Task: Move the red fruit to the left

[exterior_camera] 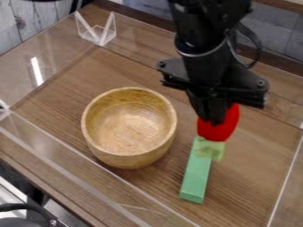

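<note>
Glossy red toy strawberry (217,125) is hanging in our black gripper (215,131), jaws clamping it, apparently just above the long green block (199,169), beside the wooden bowl (129,126).

- Glossy red fruit (218,123), plastic-looking, pale green cap.
- Wooden bowl (128,126), smooth, light grain.
- Matt green block (199,169).
- Dark wood-grain table (119,71).
- Clear glossy plastic walls (48,53).
- Matt black gripper (213,113).

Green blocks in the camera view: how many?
1. The long flat green block lies on the wooden table, right of the wooden bowl, directly below the red fruit held in the gripper. The arm could be hiding another behind it.
</note>
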Controlling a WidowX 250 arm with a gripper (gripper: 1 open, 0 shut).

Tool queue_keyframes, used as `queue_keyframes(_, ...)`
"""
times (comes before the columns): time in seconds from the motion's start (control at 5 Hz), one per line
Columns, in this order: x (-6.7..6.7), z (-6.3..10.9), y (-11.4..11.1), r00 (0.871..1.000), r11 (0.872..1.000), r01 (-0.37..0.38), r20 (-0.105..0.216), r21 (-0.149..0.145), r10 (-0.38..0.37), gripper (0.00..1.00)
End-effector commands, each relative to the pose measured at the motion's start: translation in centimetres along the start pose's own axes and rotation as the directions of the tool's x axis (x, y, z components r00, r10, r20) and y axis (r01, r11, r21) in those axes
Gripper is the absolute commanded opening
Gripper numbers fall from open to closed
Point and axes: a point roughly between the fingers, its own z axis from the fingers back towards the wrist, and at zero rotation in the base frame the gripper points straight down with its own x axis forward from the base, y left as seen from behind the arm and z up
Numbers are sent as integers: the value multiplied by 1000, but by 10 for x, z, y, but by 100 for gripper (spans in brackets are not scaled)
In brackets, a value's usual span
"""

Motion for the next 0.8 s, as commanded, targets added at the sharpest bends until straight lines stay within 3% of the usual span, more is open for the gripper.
queue_keyframes(0.0,9,11,2,999,1000,15,44,-16,-14,0)
queue_keyframes(0.6,14,14,27,998,1000,1,63,-6,-1,0)
